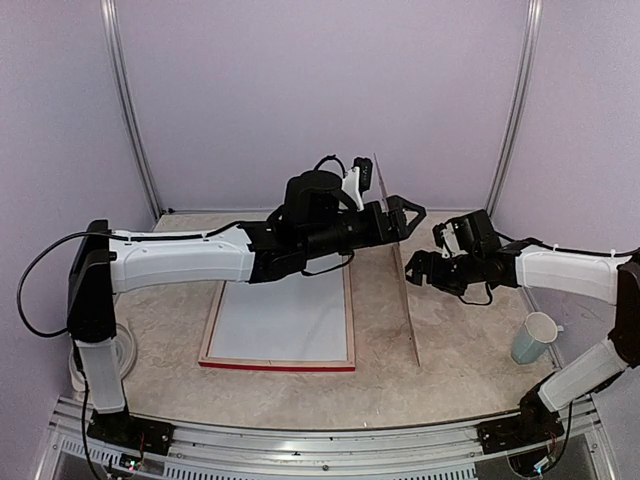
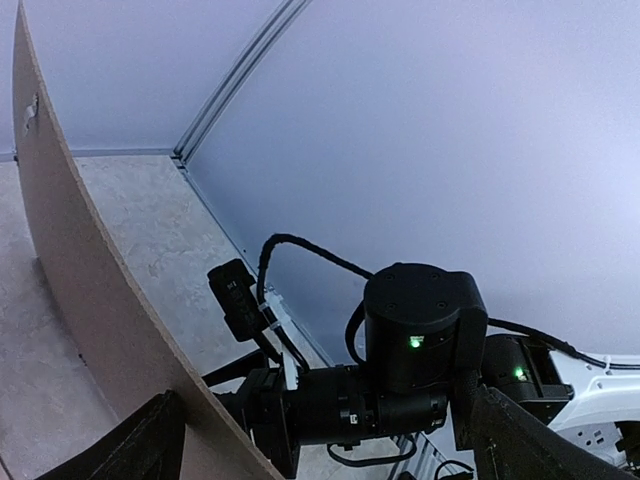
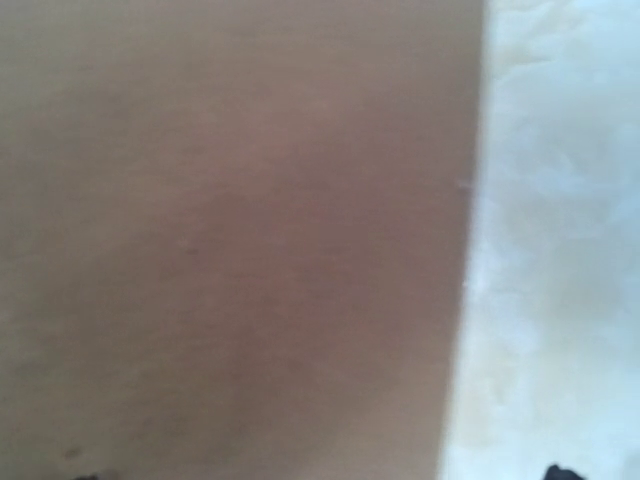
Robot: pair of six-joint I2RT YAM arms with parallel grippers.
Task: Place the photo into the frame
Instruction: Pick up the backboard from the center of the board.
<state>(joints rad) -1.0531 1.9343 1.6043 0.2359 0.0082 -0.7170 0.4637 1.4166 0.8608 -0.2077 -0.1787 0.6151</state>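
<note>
The frame (image 1: 277, 365) lies flat on the table, red front edge toward me, pale wood sides, with a white sheet (image 1: 285, 320) filling its inside. The photo is out of view. A brown backing board (image 1: 403, 295) stands on its long edge just right of the frame. My left gripper (image 1: 408, 217) is open and straddles the board's top edge; in the left wrist view the board (image 2: 90, 290) runs past the left finger (image 2: 140, 445). My right gripper (image 1: 412, 270) is open, close to the board's right face, which fills most of the right wrist view (image 3: 230, 240).
A pale blue cup (image 1: 533, 338) stands at the right near the right arm's elbow. A white round object (image 1: 126, 348) sits by the left arm's base. Lilac walls with metal posts (image 1: 505, 130) close in the back and sides.
</note>
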